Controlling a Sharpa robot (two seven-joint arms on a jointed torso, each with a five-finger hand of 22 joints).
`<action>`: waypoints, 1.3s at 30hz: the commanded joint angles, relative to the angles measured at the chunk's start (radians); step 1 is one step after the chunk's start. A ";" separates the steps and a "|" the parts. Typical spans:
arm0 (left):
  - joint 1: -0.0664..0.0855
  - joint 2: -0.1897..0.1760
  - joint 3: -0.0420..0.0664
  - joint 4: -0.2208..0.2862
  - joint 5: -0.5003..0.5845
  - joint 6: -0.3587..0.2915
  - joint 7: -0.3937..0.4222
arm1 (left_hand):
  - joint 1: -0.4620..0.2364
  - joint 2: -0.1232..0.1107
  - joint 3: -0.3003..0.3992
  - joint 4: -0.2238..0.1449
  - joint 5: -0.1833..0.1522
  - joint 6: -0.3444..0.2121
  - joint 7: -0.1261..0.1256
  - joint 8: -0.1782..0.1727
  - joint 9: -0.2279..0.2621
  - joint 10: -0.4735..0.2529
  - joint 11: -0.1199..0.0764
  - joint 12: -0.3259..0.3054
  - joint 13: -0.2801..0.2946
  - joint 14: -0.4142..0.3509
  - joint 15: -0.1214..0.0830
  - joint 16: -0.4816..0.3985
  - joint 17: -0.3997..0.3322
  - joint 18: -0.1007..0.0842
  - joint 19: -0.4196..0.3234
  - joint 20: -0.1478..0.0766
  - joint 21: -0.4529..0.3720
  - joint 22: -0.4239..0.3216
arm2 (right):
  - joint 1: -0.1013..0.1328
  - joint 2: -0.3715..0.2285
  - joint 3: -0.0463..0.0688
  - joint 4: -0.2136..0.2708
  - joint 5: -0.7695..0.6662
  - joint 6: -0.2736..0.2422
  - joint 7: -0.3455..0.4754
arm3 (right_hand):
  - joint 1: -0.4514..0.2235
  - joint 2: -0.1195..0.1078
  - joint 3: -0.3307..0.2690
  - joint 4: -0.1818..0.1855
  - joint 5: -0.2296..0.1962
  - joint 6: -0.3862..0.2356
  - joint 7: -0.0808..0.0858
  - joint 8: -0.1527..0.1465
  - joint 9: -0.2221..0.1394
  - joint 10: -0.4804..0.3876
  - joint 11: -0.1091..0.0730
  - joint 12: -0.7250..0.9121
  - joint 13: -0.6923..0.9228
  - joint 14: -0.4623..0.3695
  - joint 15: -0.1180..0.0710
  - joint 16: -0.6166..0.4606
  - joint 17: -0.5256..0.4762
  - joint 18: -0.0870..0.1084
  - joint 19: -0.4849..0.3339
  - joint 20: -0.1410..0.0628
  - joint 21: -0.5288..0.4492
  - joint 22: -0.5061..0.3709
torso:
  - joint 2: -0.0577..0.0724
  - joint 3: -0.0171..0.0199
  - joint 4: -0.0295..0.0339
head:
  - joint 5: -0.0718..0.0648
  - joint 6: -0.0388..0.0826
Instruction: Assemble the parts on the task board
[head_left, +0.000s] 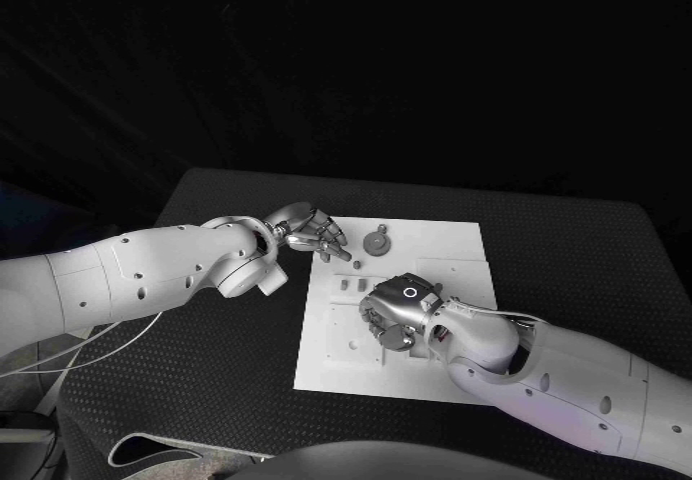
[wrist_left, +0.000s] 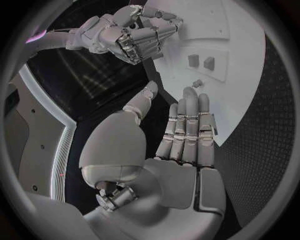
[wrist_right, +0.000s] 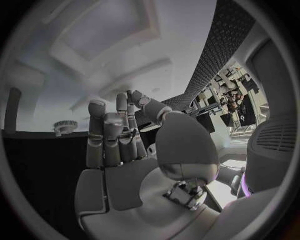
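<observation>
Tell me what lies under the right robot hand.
The right robot hand hovers over the white board, above its recessed slots. Whatever sits directly beneath the palm is covered. A round grey part lies uncovered farther away.

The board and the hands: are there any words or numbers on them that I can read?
None can be read.
The task board is plain white, with no letters or numbers showing.
The right hand has a small ring mark on its back, a sign and not a word.
The left hand shows no writing.
The round gear-like part is too small to tell if anything is printed on it.
</observation>
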 joint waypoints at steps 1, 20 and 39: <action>0.001 0.001 0.001 0.003 0.006 0.011 0.008 | -0.006 0.000 0.008 -0.001 -0.004 -0.008 0.000 0.006 -0.002 -0.006 -0.002 0.006 0.000 0.008 0.002 -0.005 0.002 -0.007 0.005 -0.002 -0.002 0.002 | -0.002 0.000 -0.003 0.000 0.002 0.033 0.015 | 0.001 0.003 0.005 -0.001 0.003 0.009 0.001 0.007 0.000 0.007 0.002 0.002 0.001 0.002 -0.007 0.004 0.001 0.053 0.008 -0.006 0.004 0.012 | 0.000 -0.0007 0.0001 | 0.001 0.001; 0.001 0.001 0.001 0.004 0.006 0.011 0.007 | -0.006 0.000 0.009 -0.001 -0.004 -0.008 0.000 0.007 -0.002 -0.006 -0.002 0.007 0.000 0.009 0.002 -0.006 0.003 -0.007 0.005 -0.002 -0.002 0.002 | -0.002 0.001 -0.004 0.000 0.008 0.010 0.012 | 0.000 0.003 0.006 -0.001 0.003 0.009 0.001 0.007 0.001 0.007 0.002 0.002 0.003 0.002 -0.007 0.004 0.001 0.053 0.007 -0.006 0.004 0.012 | 0.000 -0.0012 -0.0002 | 0.002 -0.001; 0.001 0.001 0.001 0.003 0.006 0.012 0.005 | -0.006 0.000 0.009 0.000 -0.004 -0.008 0.000 0.007 -0.002 -0.007 -0.002 0.007 0.000 0.009 0.002 -0.006 0.004 -0.007 0.006 -0.002 -0.002 0.002 | -0.001 -0.002 -0.004 -0.005 0.051 -0.022 0.005 | -0.040 -0.142 -0.002 0.026 0.003 -0.170 0.077 -0.084 -0.036 -0.133 0.062 -0.075 -0.032 0.000 0.051 0.001 0.000 0.053 0.006 -0.001 -0.003 0.007 | 0.000 0.0002 -0.0009 | 0.001 0.001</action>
